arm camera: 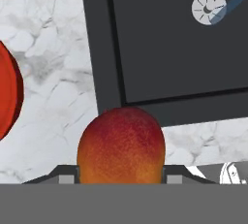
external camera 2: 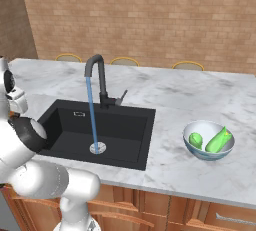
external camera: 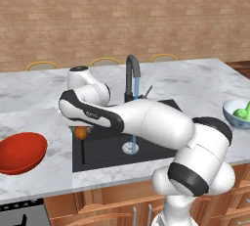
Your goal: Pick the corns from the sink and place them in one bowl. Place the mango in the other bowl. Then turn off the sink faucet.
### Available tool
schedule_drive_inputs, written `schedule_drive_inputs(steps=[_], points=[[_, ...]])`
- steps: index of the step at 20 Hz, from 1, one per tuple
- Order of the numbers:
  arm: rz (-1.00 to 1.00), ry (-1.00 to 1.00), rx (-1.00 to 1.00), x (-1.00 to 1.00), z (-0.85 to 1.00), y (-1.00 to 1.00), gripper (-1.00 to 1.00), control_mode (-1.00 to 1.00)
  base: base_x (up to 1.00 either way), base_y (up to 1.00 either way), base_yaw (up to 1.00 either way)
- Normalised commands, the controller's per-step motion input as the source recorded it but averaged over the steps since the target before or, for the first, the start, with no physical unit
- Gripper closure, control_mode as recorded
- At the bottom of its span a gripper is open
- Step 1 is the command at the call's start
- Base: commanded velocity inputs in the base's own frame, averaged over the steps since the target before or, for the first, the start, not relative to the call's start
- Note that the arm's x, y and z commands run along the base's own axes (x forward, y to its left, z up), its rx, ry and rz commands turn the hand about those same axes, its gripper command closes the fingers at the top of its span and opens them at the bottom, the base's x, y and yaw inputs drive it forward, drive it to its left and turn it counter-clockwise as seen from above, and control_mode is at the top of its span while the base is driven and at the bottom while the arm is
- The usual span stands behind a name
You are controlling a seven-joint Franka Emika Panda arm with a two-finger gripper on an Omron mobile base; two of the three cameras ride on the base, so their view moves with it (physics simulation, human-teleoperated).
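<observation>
And the tool has the mango clamped between its jaws, lifted clear above the left rim of the sink, right where black basin meets marble desk. From the left base camera the fruit is a small orange blob tucked under the forearm, so exactly how high it rides above the sink rim is hard to call from there.

Next stop, by my reading, is the red bowl, sitting on the desk just left of the sink. The smart play: keep the grip firm, carry the fruit sideways away from the sink until it hangs over the middle of the bowl, not its near edge, then come down low before letting go. A round fruit dropped from height into a shallow glossy bowl would likely roll or hop out.

Further along, water runs from the faucet at the back of the sink straight onto the drain, lever not yet touched, so that is the last job. Well to the right of the sink, the pale bowl already holds both corns.
</observation>
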Motion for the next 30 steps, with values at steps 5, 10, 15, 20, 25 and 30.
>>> schedule_drive_inputs(steps=[5,10,15,20,25,30], points=[[0.0,-0.12,-0.02,0.0,0.0,0.6,1.0,-1.0,0.0,0.0,0.0],[0.0,-0.15,-0.02,0.0,0.0,0.62,1.0,-1.0,0.0,0.0,0.0],[-0.01,-0.04,-0.03,0.0,0.0,0.62,1.0,-1.0,0.0,0.0,0.0],[-0.09,0.04,0.0,0.16,0.0,0.54,1.0,-1.0,0.0,0.0,0.0],[-0.13,0.04,-0.03,0.31,-0.04,0.6,1.0,-1.0,0.0,0.0,0.0],[-0.13,0.0,-0.06,0.35,-0.24,0.63,1.0,-1.0,0.0,0.0,0.0]])
